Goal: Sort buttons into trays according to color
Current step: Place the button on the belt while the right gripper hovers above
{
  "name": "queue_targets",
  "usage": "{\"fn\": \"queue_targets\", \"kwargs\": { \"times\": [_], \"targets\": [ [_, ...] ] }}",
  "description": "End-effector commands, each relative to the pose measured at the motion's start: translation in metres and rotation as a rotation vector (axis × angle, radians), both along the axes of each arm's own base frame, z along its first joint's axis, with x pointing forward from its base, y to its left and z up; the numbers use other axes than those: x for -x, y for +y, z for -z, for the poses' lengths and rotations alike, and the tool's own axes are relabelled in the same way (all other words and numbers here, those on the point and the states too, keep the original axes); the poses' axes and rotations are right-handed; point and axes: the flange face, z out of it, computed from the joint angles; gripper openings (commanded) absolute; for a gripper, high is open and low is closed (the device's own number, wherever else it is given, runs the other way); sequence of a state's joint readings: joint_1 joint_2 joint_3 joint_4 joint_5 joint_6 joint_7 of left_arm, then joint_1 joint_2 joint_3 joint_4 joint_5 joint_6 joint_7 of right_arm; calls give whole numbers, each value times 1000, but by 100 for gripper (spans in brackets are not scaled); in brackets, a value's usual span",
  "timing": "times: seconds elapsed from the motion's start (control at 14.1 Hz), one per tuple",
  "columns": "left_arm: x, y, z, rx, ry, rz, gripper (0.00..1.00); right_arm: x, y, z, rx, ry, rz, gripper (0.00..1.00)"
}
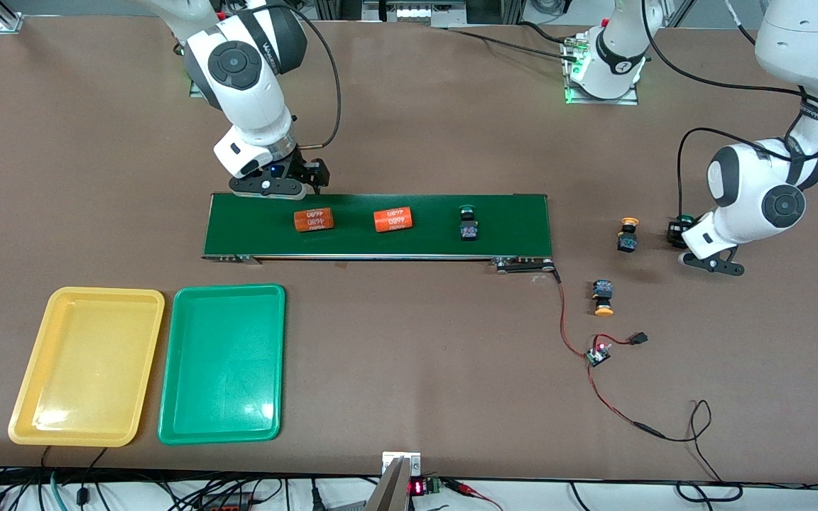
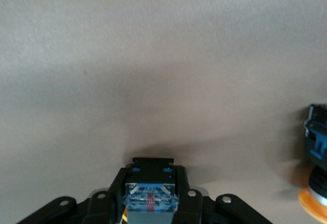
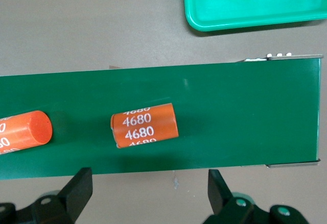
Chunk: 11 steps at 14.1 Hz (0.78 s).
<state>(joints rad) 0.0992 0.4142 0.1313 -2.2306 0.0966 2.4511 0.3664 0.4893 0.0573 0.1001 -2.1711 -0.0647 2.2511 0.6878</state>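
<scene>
Two trays lie nearest the front camera at the right arm's end of the table: one yellow tray (image 1: 86, 365) and one green tray (image 1: 223, 363), side by side, with nothing in either.

One right gripper (image 1: 270, 186) hovers over the belt's (image 1: 508, 213) edge, jaws spread wide and holding nothing; this arm waits.

Two orange cylinders (image 1: 313, 219) (image 1: 393, 219) lie on the belt.

Four buttons, by colour:
- Green, two: the belt button (image 1: 467, 223) on the belt, and the gripped button (image 2: 152, 196) pinched in the left gripper (image 1: 687, 234), low at the table.
- Yellow, two: the upper yellow button (image 1: 628, 235) just beside that gripper, and the lower yellow button (image 1: 603, 297) nearer the camera.

One small circuit board (image 1: 599, 353) has red wires.

Handling note: the lift probably wants to go straight up and clear of the neighbouring yellow button, with the grip kept square on the body.
</scene>
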Motion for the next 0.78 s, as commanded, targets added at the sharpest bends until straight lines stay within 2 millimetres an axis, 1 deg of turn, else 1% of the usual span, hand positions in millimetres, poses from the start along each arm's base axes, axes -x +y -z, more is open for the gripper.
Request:
{"fn": "queue_targets", "kwargs": {
  "times": [0.0, 0.07, 0.14, 0.28, 0.35, 0.42, 0.57, 0.71],
  "targets": [
    [-16, 3, -32, -6, 38, 20, 14, 0, 0, -3, 5, -12, 11, 100],
    [-27, -1, -49, -6, 55, 25, 14, -1, -1, -5, 3, -14, 14, 100],
    [-38, -8, -67, -3, 76, 30, 14, -2, -2, -7, -1, -15, 19, 100],
    [-63, -37, -99, 12, 100, 48, 14, -7, -7, -10, -5, -20, 27, 100],
    [-73, -48, -113, 9, 98, 42, 14, -8, -6, -12, -9, -24, 28, 100],
    [-81, -73, -123, 12, 93, 42, 14, -8, -7, -14, -8, -23, 27, 100],
    [-88, -119, -132, 21, 79, 57, 14, -8, -9, -18, -6, -24, 22, 100],
    [-87, -182, -134, 51, 64, 117, 14, -9, -14, -18, 3, -12, 32, 100]
  ]
}}
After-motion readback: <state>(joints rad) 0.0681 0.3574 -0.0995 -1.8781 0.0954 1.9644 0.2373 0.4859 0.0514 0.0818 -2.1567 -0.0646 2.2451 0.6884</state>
